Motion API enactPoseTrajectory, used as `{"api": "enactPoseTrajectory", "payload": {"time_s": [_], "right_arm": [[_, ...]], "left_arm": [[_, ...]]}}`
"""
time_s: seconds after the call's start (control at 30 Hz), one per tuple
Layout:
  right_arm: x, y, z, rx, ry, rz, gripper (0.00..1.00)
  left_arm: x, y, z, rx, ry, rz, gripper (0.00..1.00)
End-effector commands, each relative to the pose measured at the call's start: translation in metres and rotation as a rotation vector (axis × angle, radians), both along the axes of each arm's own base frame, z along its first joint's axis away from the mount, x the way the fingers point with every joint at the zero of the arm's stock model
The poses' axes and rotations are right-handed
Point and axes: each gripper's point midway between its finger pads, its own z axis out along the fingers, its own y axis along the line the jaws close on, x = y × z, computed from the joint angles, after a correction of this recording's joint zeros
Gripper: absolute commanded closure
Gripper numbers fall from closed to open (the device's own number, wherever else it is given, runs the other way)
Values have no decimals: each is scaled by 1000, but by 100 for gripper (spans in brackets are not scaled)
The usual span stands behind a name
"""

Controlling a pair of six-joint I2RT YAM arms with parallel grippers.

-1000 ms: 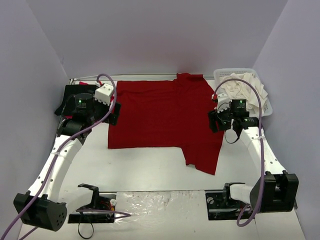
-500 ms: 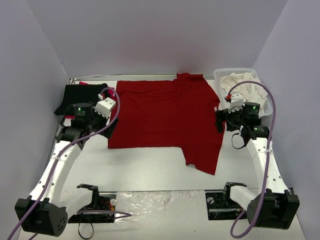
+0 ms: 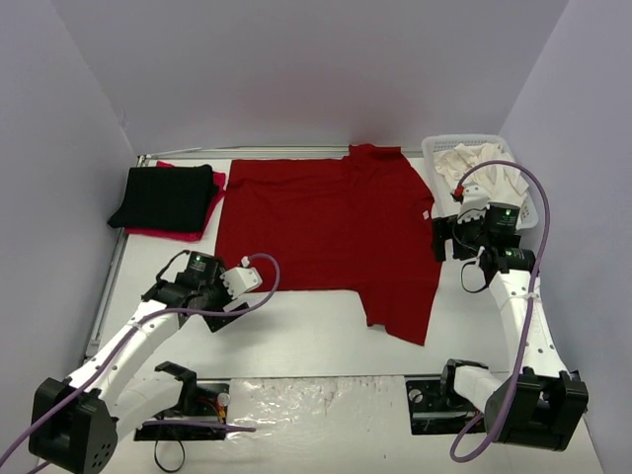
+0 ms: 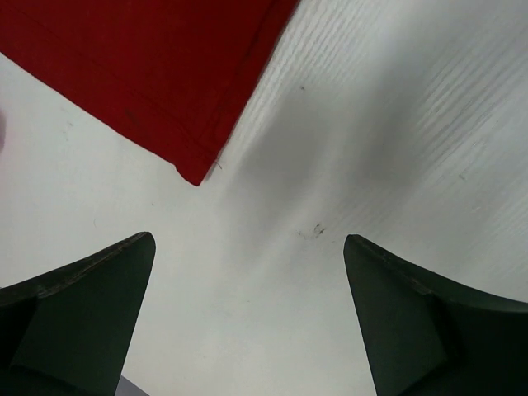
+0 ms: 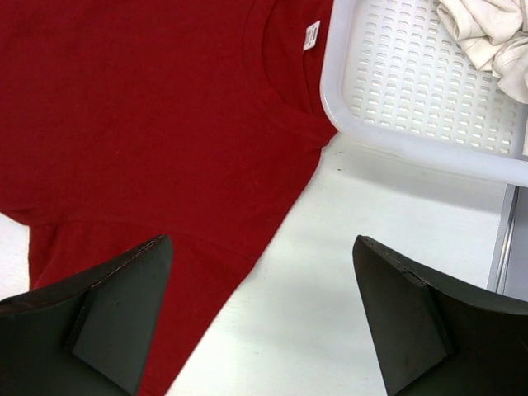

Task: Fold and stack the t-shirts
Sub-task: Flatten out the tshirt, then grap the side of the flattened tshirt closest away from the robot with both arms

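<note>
well, the dark red t-shirt (image 3: 326,232) lies spread flat across the far middle of the white table (image 3: 296,341). it is turned sideways, with the hem to the left, the neck to the right, one sleeve pointing to the far wall and the other toward the near edge. its small white neck label (image 5: 311,35) sits just beside the rim of the white lattice basket (image 3: 464,141), and in the right wrist view the shirt's shoulder runs up against the basket wall. cream-white shirts (image 3: 484,173) are heaped loose inside that basket.

at the far left corner a folded black t-shirt (image 3: 163,196) rests on a bright red t-shirt (image 3: 218,182), of which only an edge shows.

the left gripper (image 4: 247,238) is low over bare table just beside the near hem corner of the dark red shirt. its jaws are spread as wide as they go, with nothing between them and no cloth touched. the right gripper (image 5: 262,239) hangs above the shoulder edge of the same shirt, near the basket. its jaws also stand well apart and hold nothing — through the gap one sees red cloth on one side and bare table on the other. how high it sits above the cloth i cannot tell.
</note>
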Motion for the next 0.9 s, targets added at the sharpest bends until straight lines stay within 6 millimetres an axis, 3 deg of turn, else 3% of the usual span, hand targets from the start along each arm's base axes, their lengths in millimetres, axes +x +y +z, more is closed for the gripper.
{"api": "enactPoseTrajectory", "payload": {"time_s": [0.0, 0.2, 0.5, 0.87], "right_arm": [[4, -5, -2, -5, 2, -17, 13], [5, -5, -6, -2, 19, -17, 12], [7, -7, -9, -5, 31, -25, 12], [9, -10, -14, -13, 51, -38, 12]], "left_arm": [[18, 17, 3, 102, -118, -1, 0], [35, 29, -13, 166, -194, 58, 0], [60, 22, -17, 138, -259, 95, 0], [65, 21, -37, 165, -202, 87, 7]]}}
